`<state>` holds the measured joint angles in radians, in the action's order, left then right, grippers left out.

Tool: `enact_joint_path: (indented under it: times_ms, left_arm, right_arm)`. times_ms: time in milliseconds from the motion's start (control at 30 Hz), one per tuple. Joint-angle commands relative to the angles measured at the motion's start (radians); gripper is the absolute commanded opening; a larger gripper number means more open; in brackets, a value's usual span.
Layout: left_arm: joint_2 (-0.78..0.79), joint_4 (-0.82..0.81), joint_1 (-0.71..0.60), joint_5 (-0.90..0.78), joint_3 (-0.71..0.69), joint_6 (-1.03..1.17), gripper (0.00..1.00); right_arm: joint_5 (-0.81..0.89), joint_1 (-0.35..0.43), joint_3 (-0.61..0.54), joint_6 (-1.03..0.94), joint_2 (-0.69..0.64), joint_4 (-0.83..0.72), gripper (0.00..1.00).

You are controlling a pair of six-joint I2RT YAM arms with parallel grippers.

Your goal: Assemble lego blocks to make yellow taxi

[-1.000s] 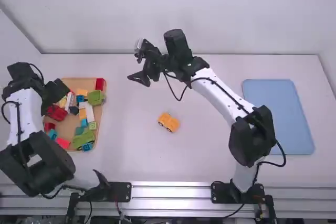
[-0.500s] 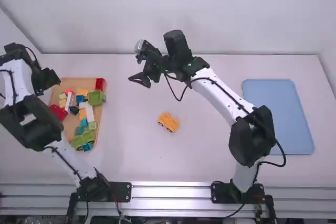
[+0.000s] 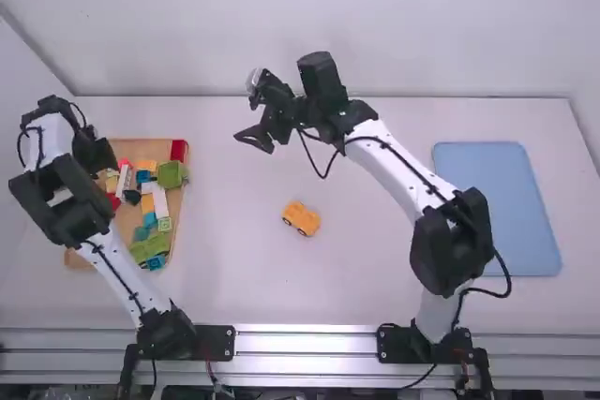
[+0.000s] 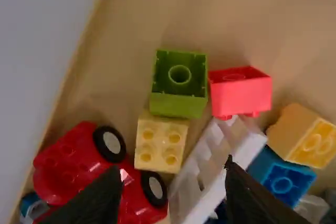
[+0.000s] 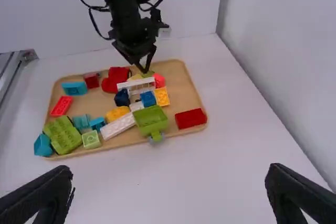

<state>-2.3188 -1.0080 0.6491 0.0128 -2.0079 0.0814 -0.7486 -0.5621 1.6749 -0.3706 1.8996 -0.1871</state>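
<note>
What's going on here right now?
The left gripper is at the wooden tray of loose blocks, its fingers open and nothing between them gripped, with a pale yellow brick and a green one close by. The right gripper hangs open and empty over the table. A yellow wheeled piece, perhaps the taxi's base, sits alone mid-table.

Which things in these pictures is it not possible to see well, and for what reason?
- High view: much of the wooden tray's left side, behind the left arm.
- High view: fine details of the orange car, too small.
- Left wrist view: part of the red car, behind the left gripper's fingers.
- Right wrist view: part of the green block, behind those fingers.
</note>
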Motion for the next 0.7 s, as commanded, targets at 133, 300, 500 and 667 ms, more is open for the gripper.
enact_joint_path:
  times_ms: [133, 300, 500, 667]
  left_arm:
    - [-0.006, 0.047, 0.013, 0.03, 0.099, 0.071, 0.54]
    - [-0.006, 0.106, 0.013, 0.032, 0.156, 0.072, 0.53]
    - [-0.006, 0.126, 0.013, 0.03, 0.191, 0.065, 0.45]
    - [-0.006, 0.127, 0.013, 0.029, 0.227, 0.039, 0.4]
  right_arm:
    - [-0.005, 0.0, 0.035, -0.001, 0.009, -0.001, 0.98]
    - [-0.006, 0.0, 0.035, 0.0, 0.009, -0.001, 0.98]
    - [-0.005, 0.0, 0.035, -0.001, 0.009, -0.008, 0.98]
    - [-0.005, 0.001, 0.035, 0.0, 0.009, -0.008, 0.98]
